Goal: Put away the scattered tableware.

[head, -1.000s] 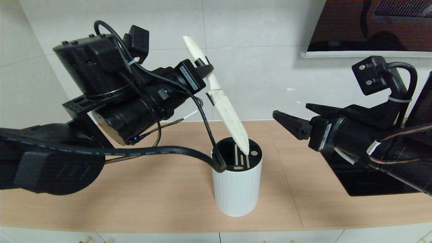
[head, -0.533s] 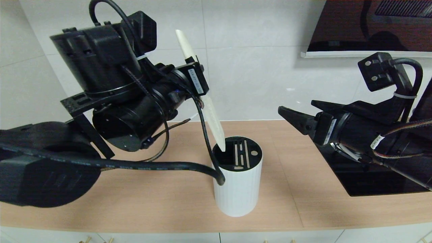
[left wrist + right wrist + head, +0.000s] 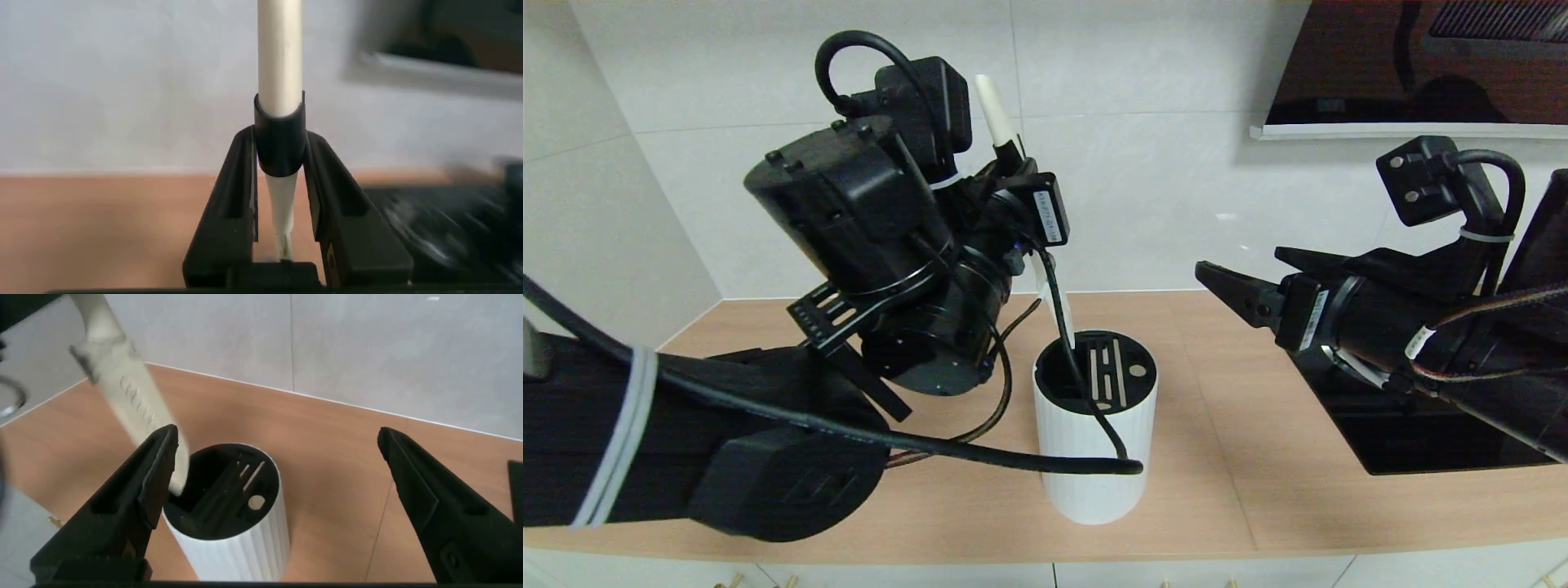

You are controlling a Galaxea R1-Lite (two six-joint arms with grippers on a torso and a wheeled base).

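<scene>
A black cable [image 3: 1013, 459] from the left arm drapes across the top and front of the white knife holder [image 3: 1094, 490], where a white knife [image 3: 122, 384] tips into the wide opening. Bare countertop [image 3: 1225, 474] lies between holder and black cooktop [image 3: 1413, 445]. A tiled wall [image 3: 1160, 204] closes the back.

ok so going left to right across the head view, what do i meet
left tool, shut on the white knife → white slotted holder on the counter → right tool, open
</scene>
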